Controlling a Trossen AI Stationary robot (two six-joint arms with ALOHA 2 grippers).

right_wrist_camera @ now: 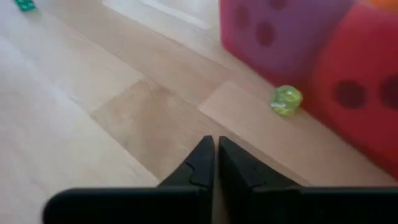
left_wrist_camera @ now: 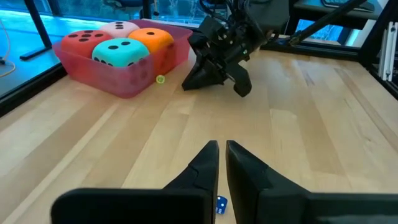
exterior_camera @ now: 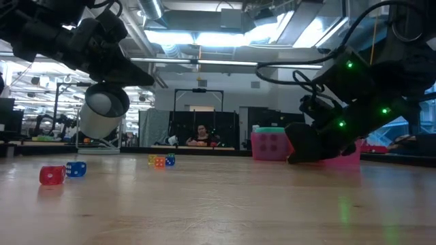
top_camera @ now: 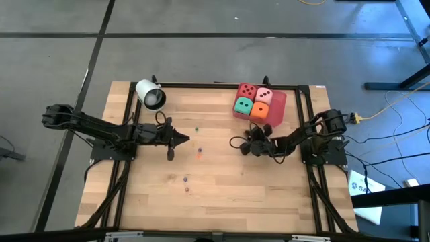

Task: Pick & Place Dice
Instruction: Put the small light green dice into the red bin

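Observation:
Four soft dice sit packed in a flat red tray (top_camera: pixel 278 113) at the far right: red (top_camera: pixel 247 90), pink (top_camera: pixel 265 95), green (top_camera: pixel 242 106) and orange (top_camera: pixel 259 111). My right gripper (right_wrist_camera: pixel 215 144) is shut with nothing between its fingers. It slants down close to the boards, just on the near side of the tray. A tiny yellow-green die (right_wrist_camera: pixel 286 99) lies on the wood beside the tray wall, ahead of the fingertips and apart from them. My left gripper (left_wrist_camera: pixel 222 149) is shut and hangs above the table's middle left, holding nothing.
A white cylinder (top_camera: pixel 150 94) lies at the far left. Tiny dice are scattered on the boards: green (top_camera: pixel 197 128), orange (top_camera: pixel 199 154), two more (top_camera: pixel 187 184) nearer the front, and a blue one (left_wrist_camera: pixel 221 205) under my left gripper. A person (exterior_camera: pixel 201 136) sits in the room behind.

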